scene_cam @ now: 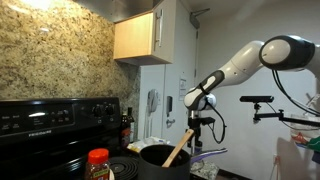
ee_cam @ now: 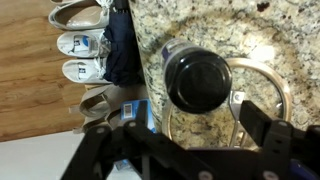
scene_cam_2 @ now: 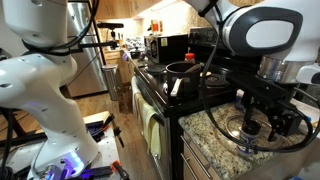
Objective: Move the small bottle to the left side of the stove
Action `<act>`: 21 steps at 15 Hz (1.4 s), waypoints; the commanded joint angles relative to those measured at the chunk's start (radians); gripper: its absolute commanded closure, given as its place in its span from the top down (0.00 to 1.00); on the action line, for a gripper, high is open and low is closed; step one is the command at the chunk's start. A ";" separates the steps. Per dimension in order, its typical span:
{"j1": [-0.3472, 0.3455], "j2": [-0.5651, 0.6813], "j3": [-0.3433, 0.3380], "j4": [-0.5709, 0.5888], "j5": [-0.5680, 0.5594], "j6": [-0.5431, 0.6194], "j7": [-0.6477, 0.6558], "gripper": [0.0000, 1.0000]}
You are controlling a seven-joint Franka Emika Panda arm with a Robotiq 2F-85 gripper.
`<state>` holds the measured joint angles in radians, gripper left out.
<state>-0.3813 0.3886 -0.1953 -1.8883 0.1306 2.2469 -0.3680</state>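
The small bottle (ee_cam: pixel 200 80) shows from above in the wrist view as a round black cap on a labelled body. It stands upright on a speckled granite counter (ee_cam: pixel 270 40), beside a metal ring (ee_cam: pixel 285 95). My gripper (ee_cam: pixel 195 125) is open, hovering over the counter with the bottle just ahead of the fingers, not between them. In an exterior view my gripper (scene_cam_2: pixel 256 118) hangs over the same counter (scene_cam_2: pixel 215 135) beside the black stove (scene_cam_2: pixel 165 85). The stove (scene_cam: pixel 55 125) with its knob panel also shows with my gripper (scene_cam: pixel 202 118) off beyond its far end.
A dark pot (scene_cam: pixel 160 155) with a wooden spoon (scene_cam: pixel 180 148) sits on the stove, also seen in an exterior view (scene_cam_2: pixel 182 70). A red-lidded jar (scene_cam: pixel 97 162) stands at the near end of the stove. Shoes (ee_cam: pixel 85 45) lie on the wooden floor past the counter edge.
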 commanded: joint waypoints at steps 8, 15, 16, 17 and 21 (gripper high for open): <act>0.039 -0.057 -0.025 -0.042 -0.128 -0.081 0.088 1.00; 0.029 -0.068 -0.029 -0.091 -0.107 -0.048 0.072 0.74; 0.029 -0.068 -0.029 -0.092 -0.104 -0.047 0.070 0.72; 0.029 -0.069 -0.028 -0.093 -0.103 -0.051 0.069 0.66; 0.031 -0.069 -0.028 -0.090 -0.106 -0.056 0.071 0.38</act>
<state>-0.3494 0.3546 -0.2264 -1.9468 0.0234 2.1867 -0.3033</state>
